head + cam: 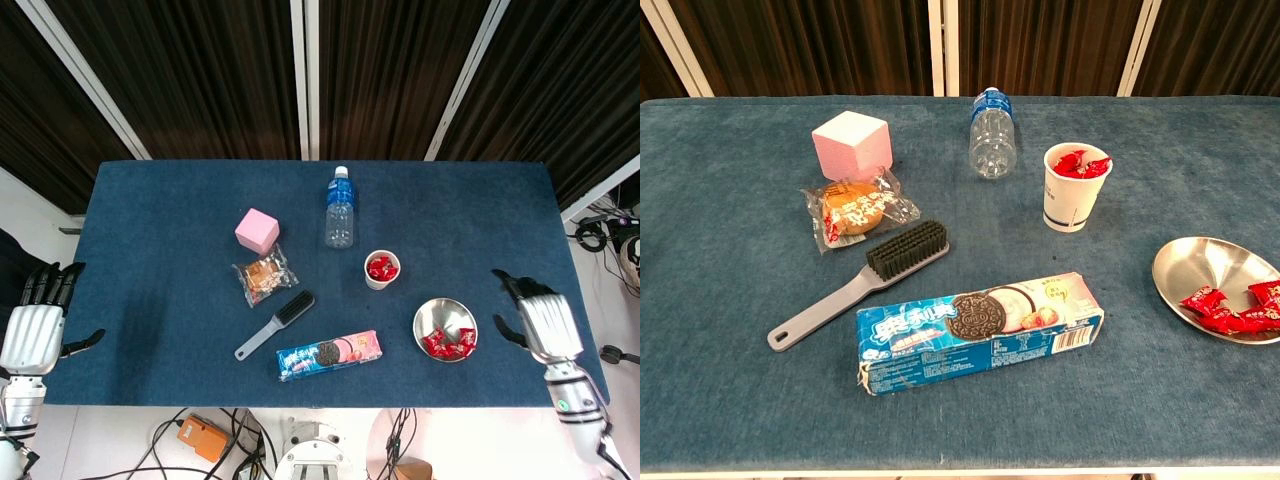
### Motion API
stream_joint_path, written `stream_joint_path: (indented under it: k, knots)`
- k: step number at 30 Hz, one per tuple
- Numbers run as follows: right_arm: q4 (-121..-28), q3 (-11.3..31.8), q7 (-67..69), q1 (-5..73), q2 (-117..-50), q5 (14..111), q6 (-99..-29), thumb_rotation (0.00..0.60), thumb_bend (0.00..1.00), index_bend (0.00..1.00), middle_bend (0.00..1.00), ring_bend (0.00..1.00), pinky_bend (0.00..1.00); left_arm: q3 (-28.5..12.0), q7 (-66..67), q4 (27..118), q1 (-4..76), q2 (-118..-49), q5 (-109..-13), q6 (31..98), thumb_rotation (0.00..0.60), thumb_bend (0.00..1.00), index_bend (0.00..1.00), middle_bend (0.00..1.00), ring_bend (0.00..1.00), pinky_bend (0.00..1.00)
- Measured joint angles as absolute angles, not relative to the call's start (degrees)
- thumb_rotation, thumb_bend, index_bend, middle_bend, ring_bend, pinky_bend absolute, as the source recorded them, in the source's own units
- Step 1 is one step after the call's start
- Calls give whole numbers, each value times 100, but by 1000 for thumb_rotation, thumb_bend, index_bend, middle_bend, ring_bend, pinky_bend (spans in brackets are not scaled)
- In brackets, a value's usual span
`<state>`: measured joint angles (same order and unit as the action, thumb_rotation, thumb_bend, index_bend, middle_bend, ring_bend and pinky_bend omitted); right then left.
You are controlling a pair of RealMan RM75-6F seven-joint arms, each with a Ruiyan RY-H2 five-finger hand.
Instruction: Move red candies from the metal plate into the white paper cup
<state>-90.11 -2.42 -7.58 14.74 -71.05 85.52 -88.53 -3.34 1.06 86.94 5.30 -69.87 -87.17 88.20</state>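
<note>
The white paper cup (pixel 381 271) stands right of the table's middle with red candies (pixel 1076 163) inside it. To its near right sits the metal plate (pixel 432 313), which holds several red wrapped candies (pixel 447 343) on its near side. The chest view shows the same cup (pixel 1073 201), plate (pixel 1205 263) and plate candies (pixel 1232 309). My right hand (pixel 545 325) hovers right of the plate near the table's right edge, fingers apart and empty. Off the table's left edge, my left hand (pixel 32 330) is open and empty. Neither hand shows in the chest view.
A water bottle (pixel 340 210) lies behind the cup. A pink cube (pixel 257 230), a wrapped pastry (pixel 264 276), a grey brush (pixel 275 324) and a blue cookie pack (pixel 329 354) fill the table's middle and left of the plate.
</note>
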Motion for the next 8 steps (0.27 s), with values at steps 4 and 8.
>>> stream_joint_path:
  k: [4, 8]
  knots:
    - [-8911, -525, -320, 729, -6994, 8521, -9317, 600, 431, 0, 39, 0, 0, -297, 110, 8697, 514, -7016, -8735, 8815, 600, 0, 55, 95, 0, 0]
    - [-8752, -645, 97, 366, -6928, 8526, -9501, 600, 431, 0, 39, 0, 0, -280, 100, 8686, 518, -7056, -8762, 8809, 600, 0, 55, 95, 0, 0]
